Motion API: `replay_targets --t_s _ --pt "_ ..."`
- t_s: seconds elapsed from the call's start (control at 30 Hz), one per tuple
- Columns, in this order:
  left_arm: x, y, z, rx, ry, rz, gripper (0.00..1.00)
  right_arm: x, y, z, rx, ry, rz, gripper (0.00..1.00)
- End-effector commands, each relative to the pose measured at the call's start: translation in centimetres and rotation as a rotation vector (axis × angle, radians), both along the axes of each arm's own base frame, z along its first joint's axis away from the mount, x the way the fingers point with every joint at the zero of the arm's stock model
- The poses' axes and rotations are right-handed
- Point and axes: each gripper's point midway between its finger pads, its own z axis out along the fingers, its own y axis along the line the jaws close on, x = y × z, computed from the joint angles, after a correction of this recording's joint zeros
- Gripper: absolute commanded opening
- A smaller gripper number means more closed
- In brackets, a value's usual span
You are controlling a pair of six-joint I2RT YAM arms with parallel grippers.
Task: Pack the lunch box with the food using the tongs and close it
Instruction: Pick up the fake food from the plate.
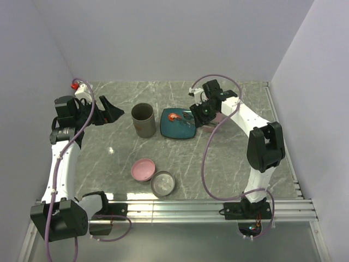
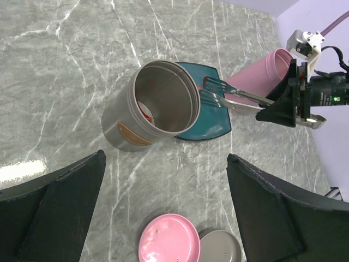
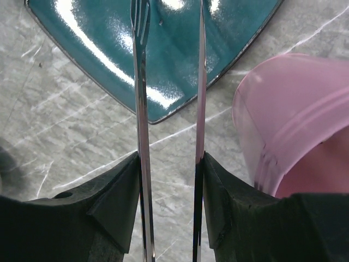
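Observation:
The lunch box's grey round can (image 1: pixel 143 120) (image 2: pixel 143 117) stands open left of the teal plate (image 1: pixel 180 130) (image 2: pixel 215 120) (image 3: pixel 174 65). A red piece of food lies inside the can (image 2: pixel 146 113), and another (image 1: pixel 173 116) sits on the plate. My right gripper (image 1: pixel 197 113) (image 3: pixel 169 158) is shut on the silver tongs (image 1: pixel 187 116) (image 2: pixel 232 98) (image 3: pixel 140 109). One finger presses each arm, and the tips stand apart over the plate. My left gripper (image 1: pixel 106 112) (image 2: pixel 166 158) hangs open and empty, left of the can.
A pink round can (image 2: pixel 262 68) (image 3: pixel 300 120) stands right beside the plate, close to my right gripper. A pink lid (image 1: pixel 143 170) (image 2: pixel 168 239) and a grey lid (image 1: pixel 163 183) (image 2: pixel 221 246) lie side by side on the marble near the front.

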Motion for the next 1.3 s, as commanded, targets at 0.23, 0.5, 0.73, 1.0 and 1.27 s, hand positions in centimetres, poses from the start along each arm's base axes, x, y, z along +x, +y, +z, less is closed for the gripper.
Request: replay_targets --t_s 0.23,0.5,0.73,1.0,1.27 --pt "0.7 0.3 1.7 0.020 -0.058 -0.001 0.99 3.2 1.2 0.7 0.022 -0.089 0.002 0.51" --pt "0.8 0.4 1.6 0.023 -0.057 0.005 0.99 3.7 1.8 -0.2 0.024 -0.081 0.005 0.49" --pt "0.9 0.4 1.6 0.023 -0.052 0.003 0.99 3.4 2.1 0.2 0.033 -0.076 0.014 0.42" --pt "0.9 0.3 1.4 0.016 -0.048 0.003 1.00 1.9 2.4 3.7 0.095 -0.102 0.021 0.30" --pt "0.8 0.3 1.9 0.017 -0.054 0.001 0.99 0.2 1.9 6.9 0.123 -0.134 0.020 0.26"
